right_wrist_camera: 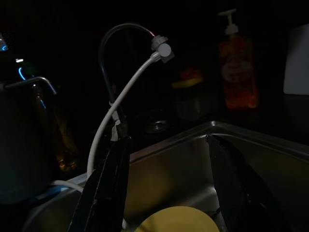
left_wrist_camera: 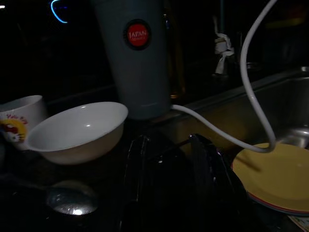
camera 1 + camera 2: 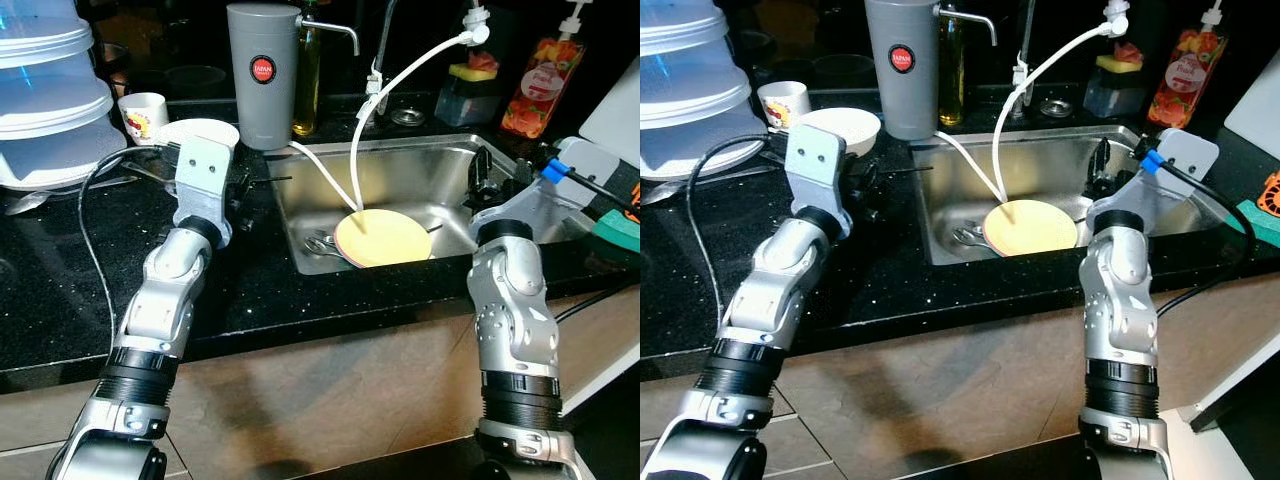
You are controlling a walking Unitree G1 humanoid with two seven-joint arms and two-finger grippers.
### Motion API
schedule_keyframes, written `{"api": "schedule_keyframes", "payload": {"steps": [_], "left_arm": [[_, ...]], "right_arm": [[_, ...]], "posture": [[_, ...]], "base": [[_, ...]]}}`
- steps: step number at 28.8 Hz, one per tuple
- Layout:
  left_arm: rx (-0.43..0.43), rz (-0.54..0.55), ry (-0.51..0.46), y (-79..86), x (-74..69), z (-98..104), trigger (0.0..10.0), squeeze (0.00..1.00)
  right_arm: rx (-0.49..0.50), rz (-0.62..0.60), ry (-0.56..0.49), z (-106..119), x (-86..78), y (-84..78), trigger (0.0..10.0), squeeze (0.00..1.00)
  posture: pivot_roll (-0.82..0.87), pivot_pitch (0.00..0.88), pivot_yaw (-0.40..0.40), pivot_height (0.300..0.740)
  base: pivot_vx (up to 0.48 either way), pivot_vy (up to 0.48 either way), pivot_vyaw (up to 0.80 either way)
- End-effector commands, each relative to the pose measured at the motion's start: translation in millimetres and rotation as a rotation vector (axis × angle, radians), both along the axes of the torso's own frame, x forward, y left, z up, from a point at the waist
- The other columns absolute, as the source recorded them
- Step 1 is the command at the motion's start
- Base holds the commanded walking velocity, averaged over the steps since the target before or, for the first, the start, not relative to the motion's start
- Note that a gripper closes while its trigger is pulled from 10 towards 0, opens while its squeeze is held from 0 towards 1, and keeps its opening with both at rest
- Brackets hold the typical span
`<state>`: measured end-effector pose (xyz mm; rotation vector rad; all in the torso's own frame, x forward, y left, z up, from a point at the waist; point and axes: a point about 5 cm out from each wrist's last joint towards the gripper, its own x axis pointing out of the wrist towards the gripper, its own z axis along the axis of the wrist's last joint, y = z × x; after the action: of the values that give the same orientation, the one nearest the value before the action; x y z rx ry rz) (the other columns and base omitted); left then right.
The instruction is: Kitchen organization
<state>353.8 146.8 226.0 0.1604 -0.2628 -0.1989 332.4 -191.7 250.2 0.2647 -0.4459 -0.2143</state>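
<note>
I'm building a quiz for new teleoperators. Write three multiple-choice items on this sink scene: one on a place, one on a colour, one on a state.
1. Where does the round yellow plate lie?
A. in the steel sink
B. on the black counter
C. on the floor

2. What colour is the round badge on the tall grey tumbler?
A. blue
B. red
C. green

3. How do the right gripper fingers stand?
A. shut on the plate
B. shut on the hose
C. open, holding nothing

Key: 1 A, the plate rests in the basin; 2 B, the badge is red; 3 C, the right wrist view shows a clear gap.
</note>
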Motion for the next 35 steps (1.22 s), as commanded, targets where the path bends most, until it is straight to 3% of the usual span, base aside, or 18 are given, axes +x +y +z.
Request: {"api": "schedule_keyframes", "payload": {"steps": [1, 12, 15, 19, 35], "left_arm": [[-0.008, -0.003, 0.01, -3.7, -1.4, -6.0, 10.0, 0.0], [-0.022, -0.019, 0.01, -9.9, 0.5, -4.9, 10.0, 0.0], [-0.02, -0.027, 0.007, -12.5, 0.3, -4.1, 10.0, 0.0], [-0.019, -0.027, 0.006, -11.8, 0.5, -4.2, 10.0, 0.0], [-0.014, -0.032, 0.001, -12.0, 2.0, -2.5, 10.0, 0.0]], "right_arm": [[0.01, 0.002, -0.003, -0.1, 2.0, 1.5, 10.0, 0.0], [0.0, -0.041, 0.019, -5.7, -0.2, -8.5, 10.0, 0.0], [-0.01, -0.135, 0.125, -18.5, 4.2, -19.1, 10.0, 0.0], [-0.001, -0.13, 0.079, -12.5, 2.3, -20.9, 10.0, 0.0], [0.0, -0.137, 0.068, -10.5, 4.2, -21.3, 10.0, 0.0]], "posture": [[0.05, 0.0, -0.05, 0.74], [0.04, 0.0, -0.035, 0.74], [0.04, 0.0, -0.035, 0.74], [0.04, 0.0, -0.033, 0.74], [0.05, 0.0, -0.029, 0.74]], "base": [[0.0, 0.0, 0.0], [0.0, 0.0, 0.04], [0.0, 0.0, 0.78], [0.0, 0.0, 0.79], [0.0, 0.0, 0.79]]}}
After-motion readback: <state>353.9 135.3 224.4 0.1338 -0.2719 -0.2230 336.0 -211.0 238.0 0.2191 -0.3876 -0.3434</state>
